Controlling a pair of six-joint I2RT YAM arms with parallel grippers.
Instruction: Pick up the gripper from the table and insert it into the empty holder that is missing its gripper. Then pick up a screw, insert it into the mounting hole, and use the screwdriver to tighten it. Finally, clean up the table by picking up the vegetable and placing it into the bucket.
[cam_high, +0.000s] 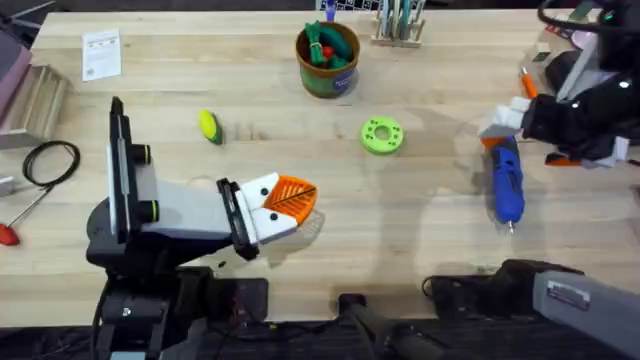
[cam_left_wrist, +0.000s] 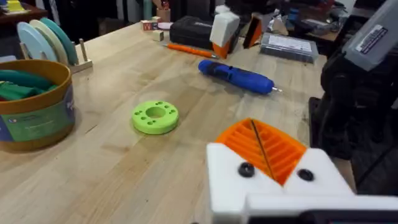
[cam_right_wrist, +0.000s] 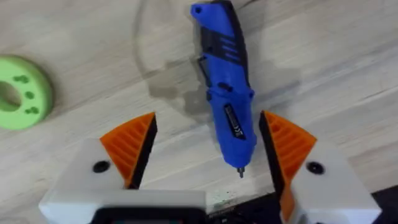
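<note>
The right claw (cam_right_wrist: 205, 155) stands open over the blue screwdriver (cam_right_wrist: 225, 93), one orange pad on each side of its rear end. The screwdriver lies flat on the surface (cam_high: 420, 230). Well left of the screwdriver, the left claw (cam_high: 292, 198) has its orange pads pressed together. The yellow vegetable (cam_high: 209, 126) lies farther left; the bucket (cam_high: 327, 60) stands behind.

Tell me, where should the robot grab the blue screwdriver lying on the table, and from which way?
Probably around the thick middle of the screwdriver, coming straight down from above. It lies flat on the table, so its long sides are free. The right gripper hangs open over its rear end, one orange pad on each side. Staying on the body would avoid the thin bit.
</note>
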